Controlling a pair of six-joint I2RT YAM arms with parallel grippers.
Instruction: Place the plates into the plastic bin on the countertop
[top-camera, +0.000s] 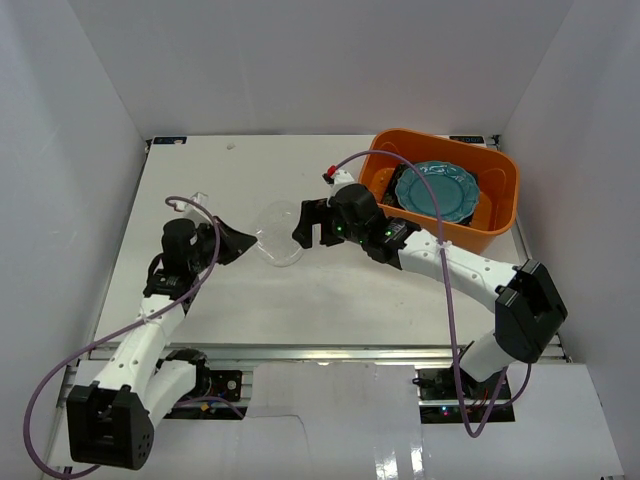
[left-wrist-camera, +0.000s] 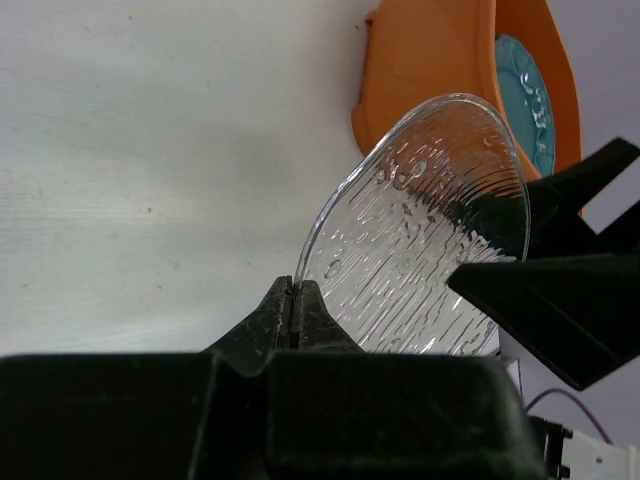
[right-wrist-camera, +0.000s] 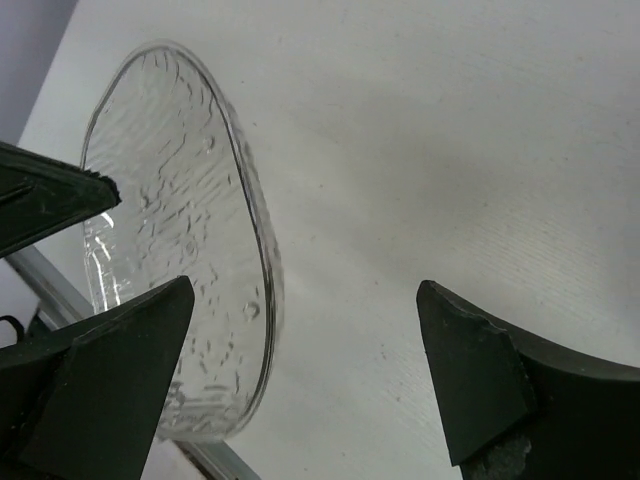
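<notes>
1. top view: the left gripper (top-camera: 236, 243), left of centre, is pinched closed on the rim of a clear glass plate (top-camera: 279, 236) at mid-frame over the white countertop (top-camera: 300, 300). the right gripper (top-camera: 311, 222) sits just right of the plate, jaws spread wide. only this view shows the whole orange plastic bin (top-camera: 500, 215), upper right, with a blue plate (top-camera: 438, 192) lying inside.
2. left wrist view: the pinch shows up close. both fingers meet on the plate's lower edge and the plate is tilted up on edge. a corner of the bin shows at the top.
3. right wrist view: the wide jaws frame the plate's rim at the left and grip nothing. whether the near finger touches the glass cannot be told.
</notes>
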